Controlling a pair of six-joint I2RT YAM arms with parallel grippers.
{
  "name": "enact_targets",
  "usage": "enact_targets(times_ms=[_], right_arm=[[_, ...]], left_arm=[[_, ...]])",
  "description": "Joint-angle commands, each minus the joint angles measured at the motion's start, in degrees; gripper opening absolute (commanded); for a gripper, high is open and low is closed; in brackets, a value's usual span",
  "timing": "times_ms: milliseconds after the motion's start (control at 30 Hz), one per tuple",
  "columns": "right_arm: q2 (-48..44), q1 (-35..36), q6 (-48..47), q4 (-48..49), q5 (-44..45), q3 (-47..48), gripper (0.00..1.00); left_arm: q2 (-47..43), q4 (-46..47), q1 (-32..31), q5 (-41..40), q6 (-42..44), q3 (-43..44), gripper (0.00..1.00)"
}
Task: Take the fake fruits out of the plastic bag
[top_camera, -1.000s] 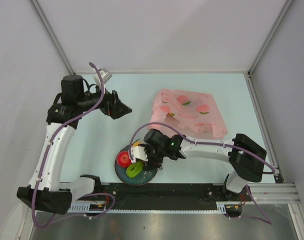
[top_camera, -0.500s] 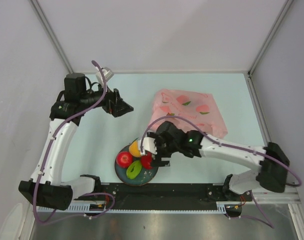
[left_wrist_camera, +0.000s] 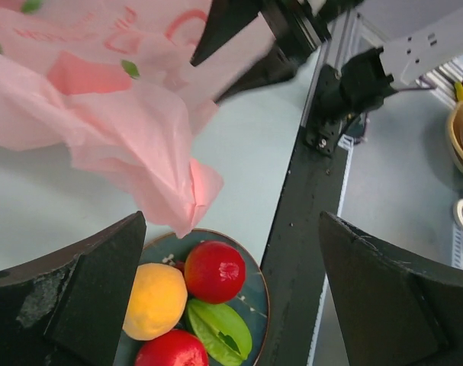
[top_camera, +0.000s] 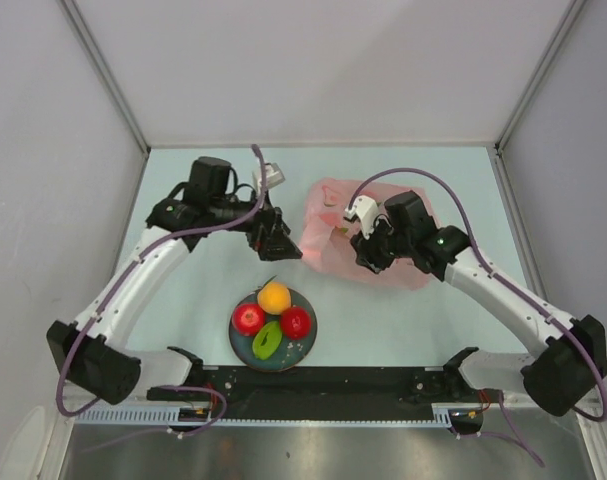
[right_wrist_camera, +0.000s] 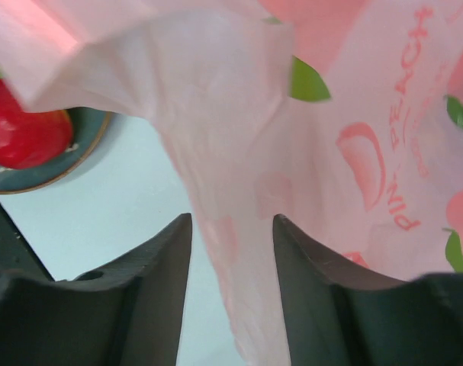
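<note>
R gripper (right_wrist_camera: 231, 229) half-apart astride bag (right_wrist_camera: 368, 91) fold: pinch film only, lift slow. L gripper (left_wrist_camera: 231, 221) wide apart; should grab other edge.

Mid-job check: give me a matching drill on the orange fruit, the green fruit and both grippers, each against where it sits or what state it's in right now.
Things:
1. orange fruit
2. green fruit
3. left gripper
4. right gripper

Place or state:
A. plastic bag film between its fingers
B. near side of the plate
C. wide open, holding nothing
D. far side of the plate

Pairs: 1-D, 2-B, 3-C, 4-A
</note>
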Motion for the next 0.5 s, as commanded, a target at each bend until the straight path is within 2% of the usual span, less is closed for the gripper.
enact_targets(times_ms=[0,33,100,133,200,233,300,333,367,467], right_arm=[[4.06,-2.43,2.52,1.50,-4.08,0.42,0.41],[5.11,-2.52,2.34,2.46,-4.70,0.50,0.38],[7.49,-2.52,2.08,5.28,-5.75,0.42,0.37],[8.19,-2.44,2.34,6.33,-5.93,0.50,0.38],[10.57,-2.17,3.13,9.06,-4.63,0.59,0.38],[11.79,-2.00,4.44,10.02,-2.62,0.59,0.38],[14.42,-2.43,6.29,14.06,5.09,0.59,0.38],[15.05,-4.00,7.25,15.90,7.40,0.59,0.38],[15.66,-4.97,8.13,20.01,9.08,0.85,0.37],[18.91,-9.19,8.75,27.59,11.99,1.91,0.36]], left_arm=[[5.47,1.45,-3.93,-2.98,1.49,0.54,1.00],[6.62,1.81,-4.63,-5.16,0.97,1.41,0.97],[10.73,2.34,-4.81,-6.06,-0.97,2.64,0.83],[12.33,2.34,-4.72,-5.11,-2.02,4.30,0.74],[14.44,2.60,-4.72,-2.48,-2.64,5.81,0.62],[15.85,3.13,-4.72,0.06,-3.69,6.94,0.48],[16.91,3.49,-4.81,2.19,-4.14,8.09,0.28],[17.18,3.14,-4.81,2.89,-3.70,8.88,0.05],[17.00,2.52,-4.81,3.42,-3.35,8.98,0.00],[16.13,1.20,-4.81,5.44,-1.33,8.28,0.00]])
